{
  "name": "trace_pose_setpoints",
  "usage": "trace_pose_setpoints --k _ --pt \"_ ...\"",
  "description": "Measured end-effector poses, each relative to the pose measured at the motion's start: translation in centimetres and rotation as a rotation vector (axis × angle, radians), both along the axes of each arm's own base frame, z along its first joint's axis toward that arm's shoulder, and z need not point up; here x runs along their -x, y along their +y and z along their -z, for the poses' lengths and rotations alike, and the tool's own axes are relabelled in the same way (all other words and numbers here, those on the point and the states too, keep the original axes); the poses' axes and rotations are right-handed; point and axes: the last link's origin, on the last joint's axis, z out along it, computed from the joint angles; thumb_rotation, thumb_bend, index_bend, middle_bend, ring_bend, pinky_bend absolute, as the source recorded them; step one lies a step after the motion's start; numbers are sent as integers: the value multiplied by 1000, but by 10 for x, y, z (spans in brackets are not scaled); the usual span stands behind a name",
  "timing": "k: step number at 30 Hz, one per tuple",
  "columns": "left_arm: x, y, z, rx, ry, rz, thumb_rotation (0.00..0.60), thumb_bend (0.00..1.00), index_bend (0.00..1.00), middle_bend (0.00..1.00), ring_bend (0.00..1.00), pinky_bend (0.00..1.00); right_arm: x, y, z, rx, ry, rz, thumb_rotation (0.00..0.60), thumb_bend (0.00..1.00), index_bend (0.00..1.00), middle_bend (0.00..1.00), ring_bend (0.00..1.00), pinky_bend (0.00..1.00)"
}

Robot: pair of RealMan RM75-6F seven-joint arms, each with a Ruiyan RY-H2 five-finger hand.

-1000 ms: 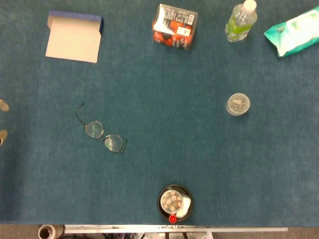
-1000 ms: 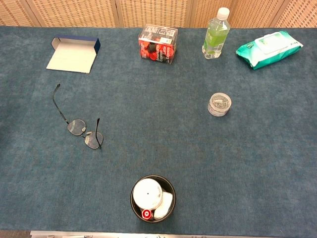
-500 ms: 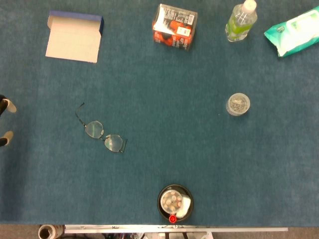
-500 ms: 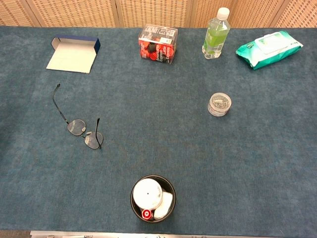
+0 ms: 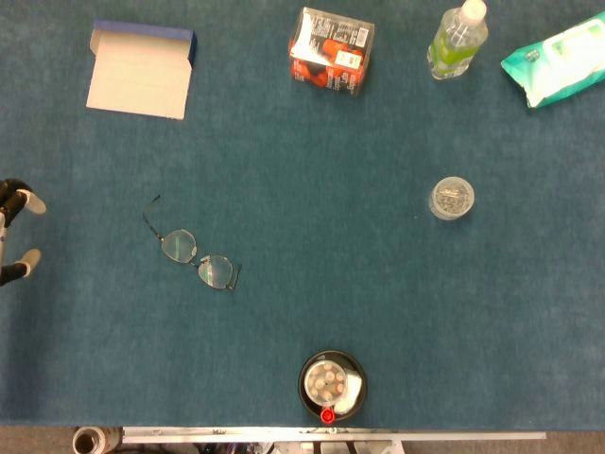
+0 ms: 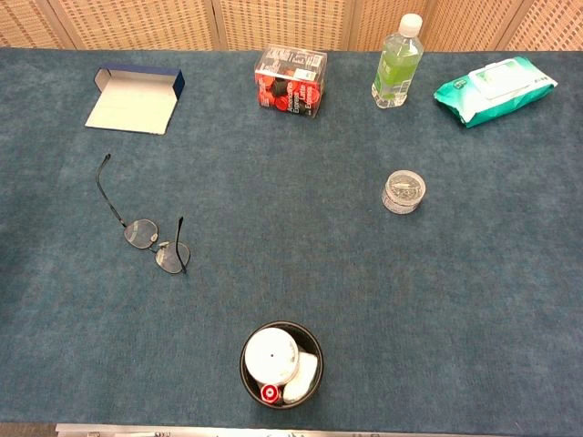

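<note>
Only the fingers of my left hand [image 5: 6, 232] show, at the far left edge of the head view. They are spread apart and hold nothing. A pair of thin-framed glasses [image 5: 194, 253] [image 6: 150, 232] lies unfolded on the blue cloth, well to the right of those fingers and not touching them. An open white box with a blue lid [image 5: 140, 71] [image 6: 135, 98] lies at the back left. Neither view shows my right hand.
Along the back stand a red and clear pack [image 5: 331, 52] [image 6: 291, 80], a green drink bottle [image 5: 458, 40] [image 6: 397, 62] and a teal wipes pack [image 5: 556, 59] [image 6: 494, 88]. A small clear jar [image 5: 451, 199] [image 6: 404, 192] sits right of centre. A black bowl [image 5: 332, 385] [image 6: 281, 364] with small items is at the front edge.
My left hand's fingers have come further into the head view from the left edge, toward the glasses. Nothing on the table has moved.
</note>
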Motion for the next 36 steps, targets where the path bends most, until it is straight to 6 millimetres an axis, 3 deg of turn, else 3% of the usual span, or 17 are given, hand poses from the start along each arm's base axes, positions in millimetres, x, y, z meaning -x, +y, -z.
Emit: trace_pose_setpoints --k 6,14,21,27,36 --pt "2 13 7 -24 -5 46 600 0 419 315 266 403 0 1 -7 28 -19 -8 600 24 464 367 262 234" --pt "-19 36 18 19 -4 137 600 0 350 139 182 329 2 -1 -10 36 -19 -14 600 167 464 367 262 234" --pt "-41 53 40 73 16 224 600 0 341 134 164 299 4 -2 -15 52 -28 -4 600 169 464 367 262 234" --pt "-47 65 59 99 60 256 600 0 341 135 164 298 6 -2 -17 52 -32 4 600 172 464 367 262 234" --pt "-51 74 66 87 69 282 600 0 341 136 164 298 6 -1 -17 50 -32 6 600 174 464 367 262 234"
